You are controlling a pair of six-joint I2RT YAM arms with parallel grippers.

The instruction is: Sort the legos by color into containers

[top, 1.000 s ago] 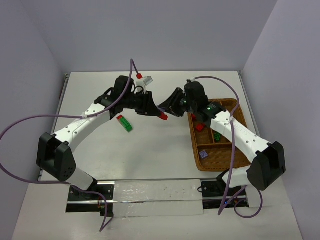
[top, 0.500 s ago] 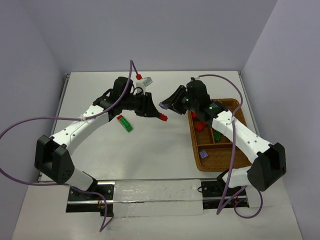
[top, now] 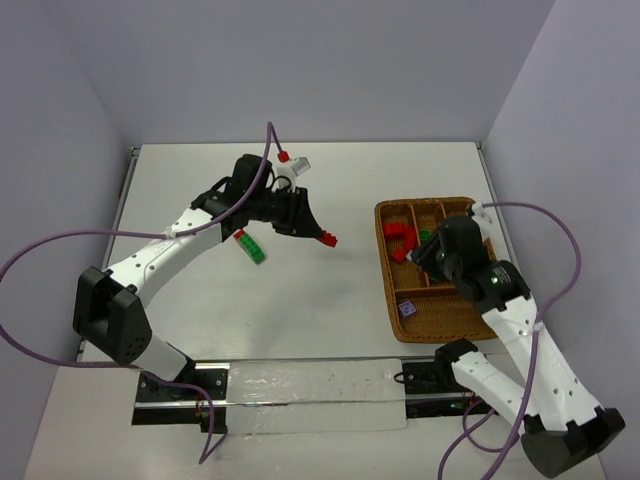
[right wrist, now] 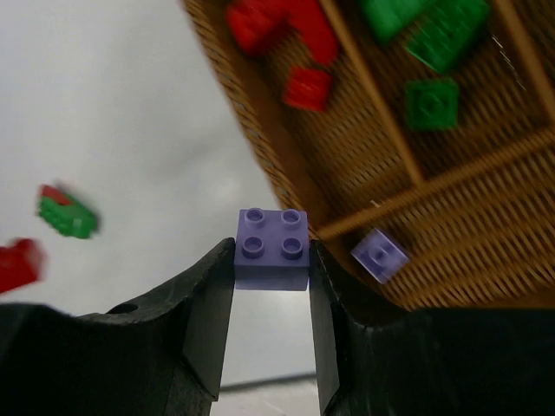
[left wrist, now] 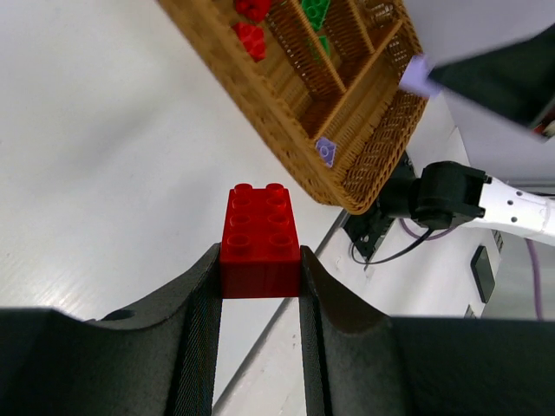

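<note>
In right hand (right wrist: 270,269), purple lego (right wrist: 270,245)

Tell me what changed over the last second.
The right gripper drew back from the middle of the table, where it was close to the left gripper, and now hangs over the wicker tray, gripping the purple brick. The left gripper kept its hold on the red brick and barely shifted. The green and red stack on the table stayed put.

White table (top: 300,300), pale lilac walls (top: 300,70), even light
</note>
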